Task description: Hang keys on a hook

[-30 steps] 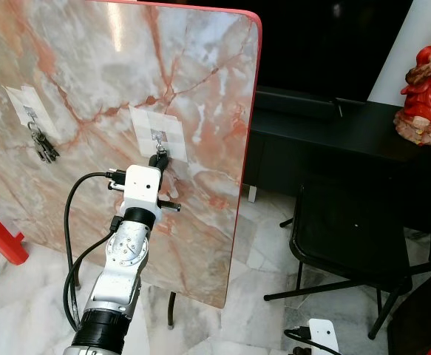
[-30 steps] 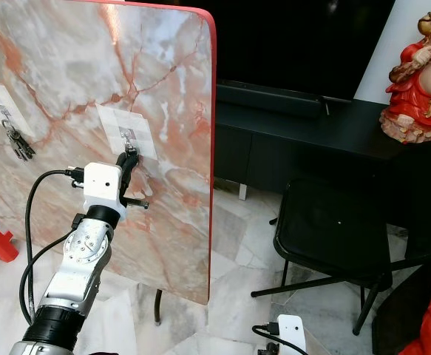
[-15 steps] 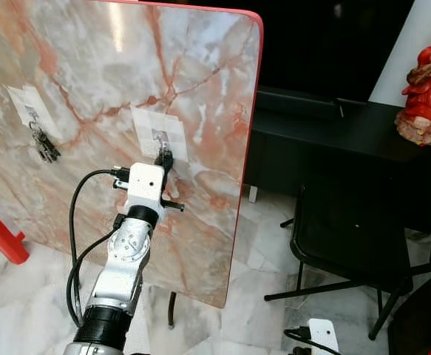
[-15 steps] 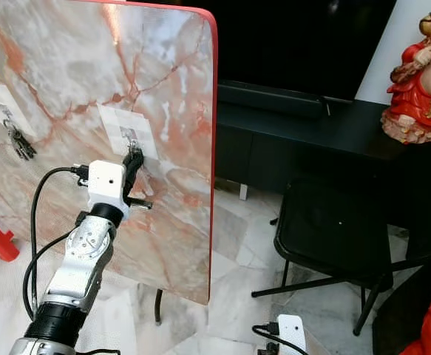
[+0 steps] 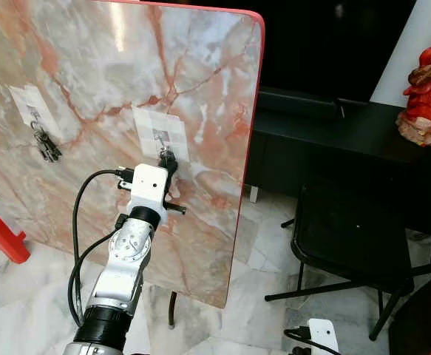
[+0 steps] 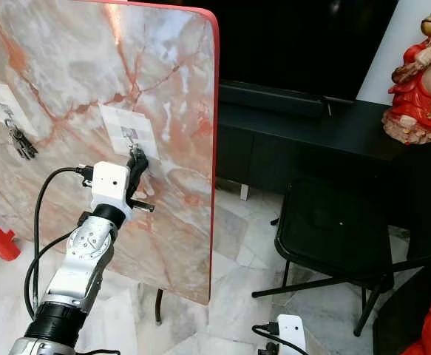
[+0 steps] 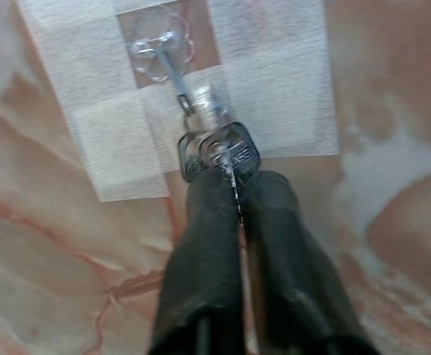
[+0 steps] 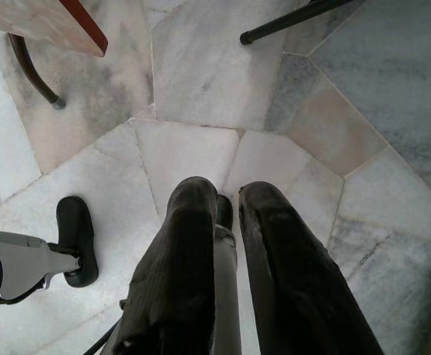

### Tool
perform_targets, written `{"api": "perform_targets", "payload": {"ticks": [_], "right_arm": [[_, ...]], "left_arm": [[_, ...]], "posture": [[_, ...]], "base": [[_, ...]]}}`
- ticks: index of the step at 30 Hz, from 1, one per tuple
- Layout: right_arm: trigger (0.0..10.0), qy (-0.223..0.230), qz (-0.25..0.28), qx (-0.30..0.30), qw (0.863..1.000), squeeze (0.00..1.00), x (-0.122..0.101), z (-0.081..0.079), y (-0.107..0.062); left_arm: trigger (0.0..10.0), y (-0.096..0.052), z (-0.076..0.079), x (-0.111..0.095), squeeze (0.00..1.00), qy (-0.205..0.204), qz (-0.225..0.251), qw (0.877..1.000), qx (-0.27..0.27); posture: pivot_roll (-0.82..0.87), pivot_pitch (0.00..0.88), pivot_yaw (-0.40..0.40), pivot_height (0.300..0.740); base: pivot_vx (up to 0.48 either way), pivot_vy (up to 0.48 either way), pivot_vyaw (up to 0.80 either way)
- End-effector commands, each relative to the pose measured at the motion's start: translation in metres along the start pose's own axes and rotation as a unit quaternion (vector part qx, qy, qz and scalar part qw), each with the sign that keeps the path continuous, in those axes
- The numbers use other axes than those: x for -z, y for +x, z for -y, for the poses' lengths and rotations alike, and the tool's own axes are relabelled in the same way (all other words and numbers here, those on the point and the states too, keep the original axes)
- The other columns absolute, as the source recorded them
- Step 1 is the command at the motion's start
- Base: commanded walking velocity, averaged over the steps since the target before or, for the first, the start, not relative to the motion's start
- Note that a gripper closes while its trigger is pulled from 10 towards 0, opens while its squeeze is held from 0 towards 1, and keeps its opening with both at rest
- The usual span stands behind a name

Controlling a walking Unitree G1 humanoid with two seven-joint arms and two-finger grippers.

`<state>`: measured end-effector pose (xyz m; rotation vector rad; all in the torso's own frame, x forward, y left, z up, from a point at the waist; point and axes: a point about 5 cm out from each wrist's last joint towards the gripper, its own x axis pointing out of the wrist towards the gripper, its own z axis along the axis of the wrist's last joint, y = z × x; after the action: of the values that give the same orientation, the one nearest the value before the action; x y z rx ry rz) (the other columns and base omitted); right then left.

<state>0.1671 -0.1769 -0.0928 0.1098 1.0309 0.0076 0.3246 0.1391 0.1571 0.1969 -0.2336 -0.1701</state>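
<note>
Since the earlier frame, the left gripper (image 7: 236,185) has eased slightly lower on the marble panel (image 5: 89,66), its fingers pinched on the keys (image 7: 219,154). A short chain links the keys to the clear hook (image 7: 160,50) on the white tape patch (image 5: 161,134), left of frame centre. Another key bunch (image 5: 46,143) hangs at the left edge. At right, past the panel's red edge (image 5: 249,148), open tiled floor (image 5: 256,244) separates it from the black chair (image 5: 352,237). The right gripper (image 8: 226,214) hangs over the floor at lower right, fingers nearly together, holding nothing.
</note>
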Motion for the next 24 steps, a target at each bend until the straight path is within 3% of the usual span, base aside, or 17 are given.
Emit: {"api": "perform_targets", "payload": {"ticks": [1, 14, 18, 24], "right_arm": [[10.0, 0.000, 0.002, -0.001, 1.000, 0.00, -0.002, -0.001, 0.000], [10.0, -0.002, 0.002, -0.002, 1.000, 0.00, -0.002, -0.001, 0.000], [10.0, -0.001, 0.002, -0.003, 1.000, 0.00, -0.002, -0.001, 0.000], [10.0, 0.000, 0.001, -0.003, 1.000, 0.00, -0.002, -0.001, 0.000]], "left_arm": [[10.0, 0.001, 0.003, -0.004, 1.00, -0.001, 0.005, 1.000, 0.007], [10.0, -0.005, 0.001, -0.004, 1.00, -0.001, 0.006, 1.000, 0.002], [10.0, -0.014, 0.002, 0.001, 1.00, -0.002, -0.005, 1.000, 0.009], [10.0, -0.044, -0.005, 0.026, 0.96, 0.009, -0.057, 0.998, 0.002]], "posture": [[0.03, 0.010, -0.027, 0.740], [0.03, 0.012, -0.027, 0.740], [0.03, 0.012, -0.027, 0.740], [0.04, 0.022, -0.024, 0.740]], "base": [[0.000, 0.000, 0.00], [0.000, 0.000, 0.00], [0.000, 0.000, 0.00], [0.000, 0.000, 0.00]]}}
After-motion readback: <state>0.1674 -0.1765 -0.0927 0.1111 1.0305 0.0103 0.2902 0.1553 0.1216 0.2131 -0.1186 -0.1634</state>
